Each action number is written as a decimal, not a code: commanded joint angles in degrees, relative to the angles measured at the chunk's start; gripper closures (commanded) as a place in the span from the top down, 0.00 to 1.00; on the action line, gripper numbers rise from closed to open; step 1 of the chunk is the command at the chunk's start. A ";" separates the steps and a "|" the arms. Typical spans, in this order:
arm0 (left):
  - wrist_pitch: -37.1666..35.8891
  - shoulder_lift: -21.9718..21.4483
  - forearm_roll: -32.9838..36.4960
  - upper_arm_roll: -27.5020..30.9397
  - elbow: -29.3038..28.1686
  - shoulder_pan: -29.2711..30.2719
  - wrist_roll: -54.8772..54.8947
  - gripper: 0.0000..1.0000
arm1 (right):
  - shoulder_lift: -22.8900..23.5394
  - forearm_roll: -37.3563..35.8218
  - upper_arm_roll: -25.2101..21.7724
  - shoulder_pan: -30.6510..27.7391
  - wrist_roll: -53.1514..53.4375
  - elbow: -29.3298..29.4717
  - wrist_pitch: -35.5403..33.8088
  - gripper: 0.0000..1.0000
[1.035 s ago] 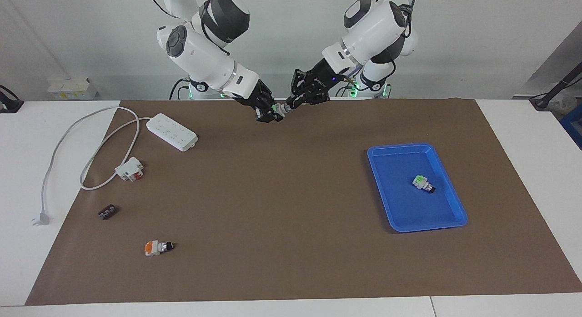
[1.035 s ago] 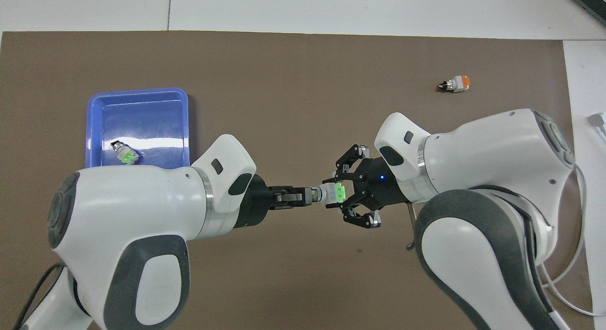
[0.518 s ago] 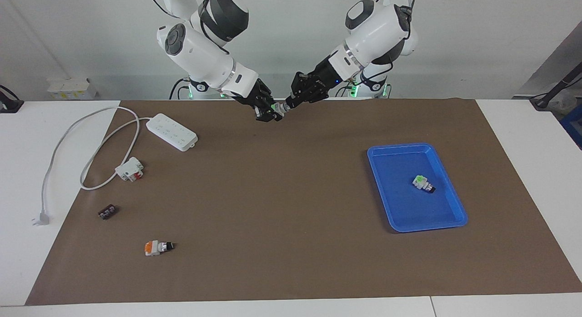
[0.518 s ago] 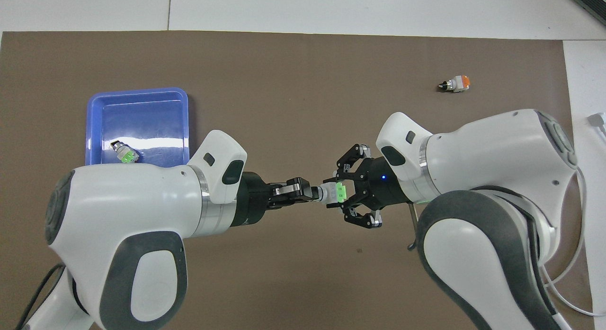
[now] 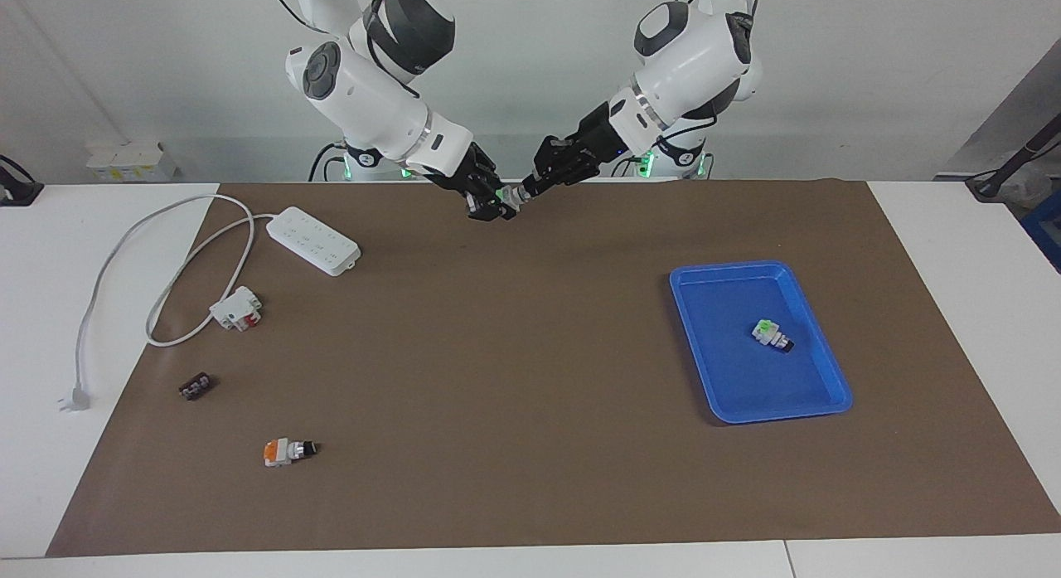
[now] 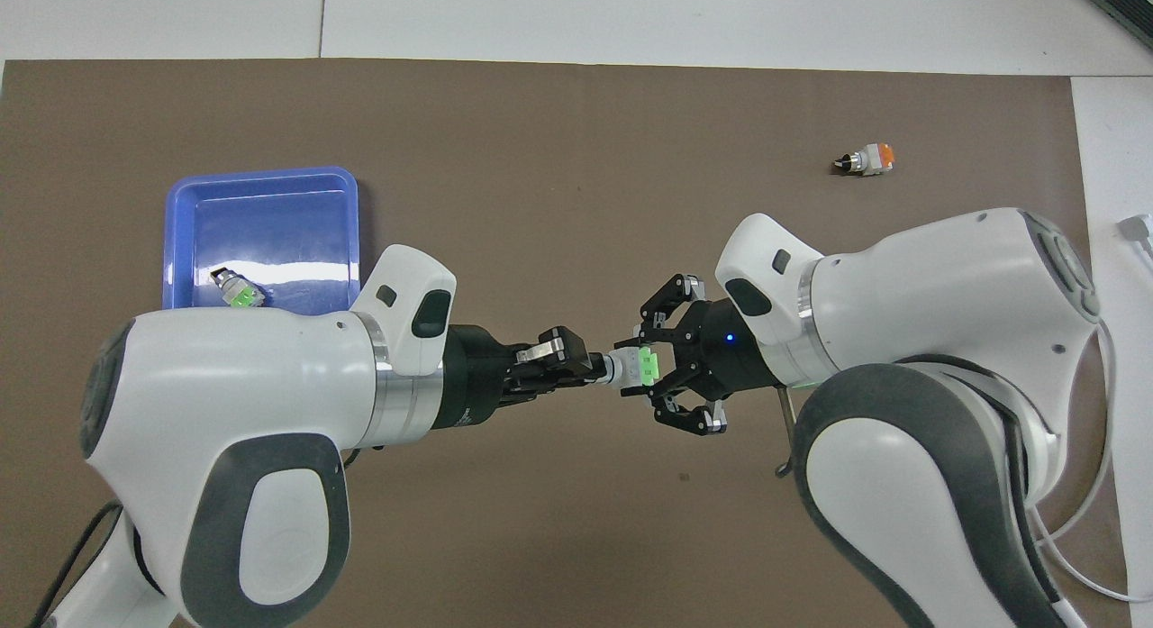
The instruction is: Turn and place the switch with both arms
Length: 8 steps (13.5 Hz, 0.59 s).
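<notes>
Overhead view: the switch [image 6: 630, 368] is held in the air between the two grippers, over the brown mat [image 6: 558, 159] near the robots' edge, well apart from the blue tray [image 6: 261, 182]
Right gripper [image 6: 650, 368]: closed on the green block end of the switch, side links splayed out
Left gripper [image 6: 590, 369]: pinched narrow on the black knob end of the switch
Facing view: the grippers meet above the mat's edge nearest the robots, toward the right arm's end from the tray [image 5: 816, 325]
Done: one switch in the tray [image 6: 234, 292] lies there already, green end showing; the held switch is lifted and gripped at both ends
Left: in my judgement the turn is under way; carrying the switch to the tray and setting it down remain, and a third switch [image 6: 867, 159], orange end showing, lies on the mat well apart from the tray
Change: the left arm's wrist has rolled since a second ago, its finger links showing a different face; the right gripper and the switch's green end look as they did
</notes>
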 commanded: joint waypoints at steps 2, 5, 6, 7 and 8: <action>-0.90 -0.57 -1.10 -0.52 0.14 1.06 -9.25 0.00 | -0.52 -0.72 0.24 0.17 1.53 -0.62 0.89 0.00; -0.90 -0.57 -1.71 -0.34 0.14 1.06 -13.92 0.00 | -0.52 -0.80 0.24 0.17 2.32 -0.62 0.89 0.00; -0.81 -0.57 -2.32 -0.34 0.14 1.15 -15.58 0.00 | -0.52 -0.81 0.24 0.17 2.32 -0.62 0.89 0.00; -0.81 -0.57 -2.94 -0.26 0.23 1.23 -17.95 0.00 | -0.52 -0.81 0.24 0.17 2.32 -0.62 0.89 0.00; -0.72 -0.57 -3.12 -0.17 0.23 1.24 -19.63 0.00 | -0.43 -0.81 0.24 0.17 2.32 -0.62 0.98 0.00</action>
